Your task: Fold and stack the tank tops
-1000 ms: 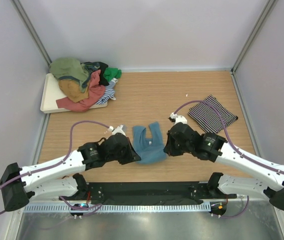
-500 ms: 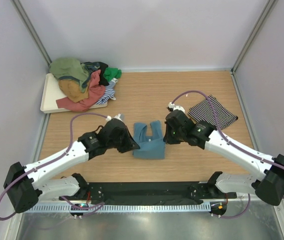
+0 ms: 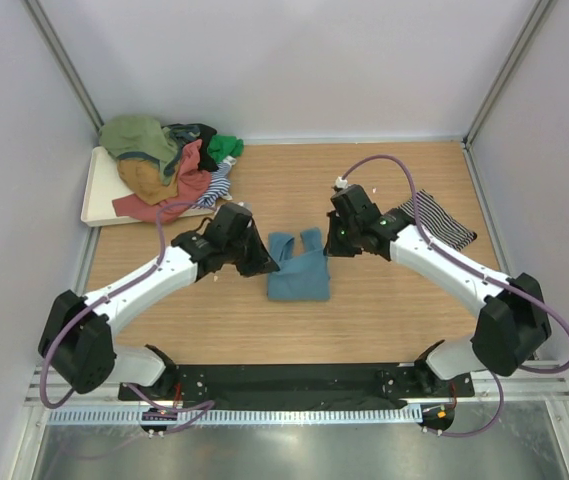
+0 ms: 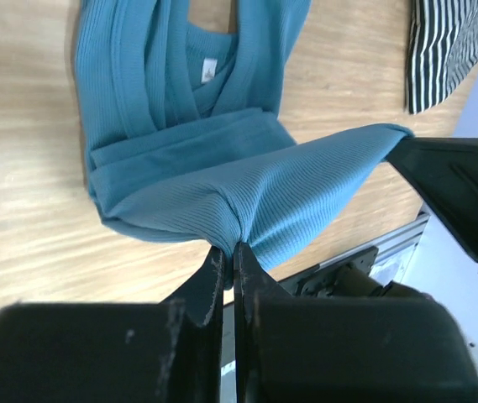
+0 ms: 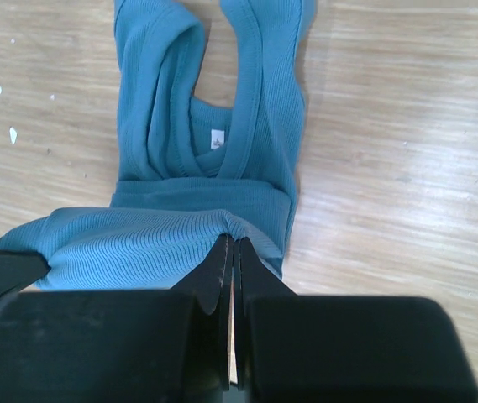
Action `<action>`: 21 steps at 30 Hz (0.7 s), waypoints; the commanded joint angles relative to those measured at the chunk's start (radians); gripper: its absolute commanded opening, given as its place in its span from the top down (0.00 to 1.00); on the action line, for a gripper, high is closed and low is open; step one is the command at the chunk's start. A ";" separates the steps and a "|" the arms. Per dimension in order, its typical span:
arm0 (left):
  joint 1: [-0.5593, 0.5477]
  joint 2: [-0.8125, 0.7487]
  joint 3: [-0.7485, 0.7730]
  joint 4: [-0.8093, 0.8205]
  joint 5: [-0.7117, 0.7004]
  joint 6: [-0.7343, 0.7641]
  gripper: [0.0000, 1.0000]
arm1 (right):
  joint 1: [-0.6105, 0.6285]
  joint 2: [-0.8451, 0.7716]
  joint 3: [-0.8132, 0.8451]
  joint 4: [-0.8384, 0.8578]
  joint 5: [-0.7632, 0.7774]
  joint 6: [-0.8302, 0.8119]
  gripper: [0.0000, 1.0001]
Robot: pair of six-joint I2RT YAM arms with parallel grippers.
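Wood tabletop, pale walls; teal tank top is being clamped by closed left gripper and right gripper, and carried farther back than a second ago.

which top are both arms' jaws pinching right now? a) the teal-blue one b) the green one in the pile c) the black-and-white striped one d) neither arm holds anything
a: in both wrist views the shut jaws clamp a lifted fold of the teal-blue tank top, while the striped top lies apart from it, untouched.
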 commanded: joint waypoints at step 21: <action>0.313 0.740 0.723 0.117 0.298 0.125 0.97 | -0.266 0.565 0.606 0.100 0.001 -0.039 0.96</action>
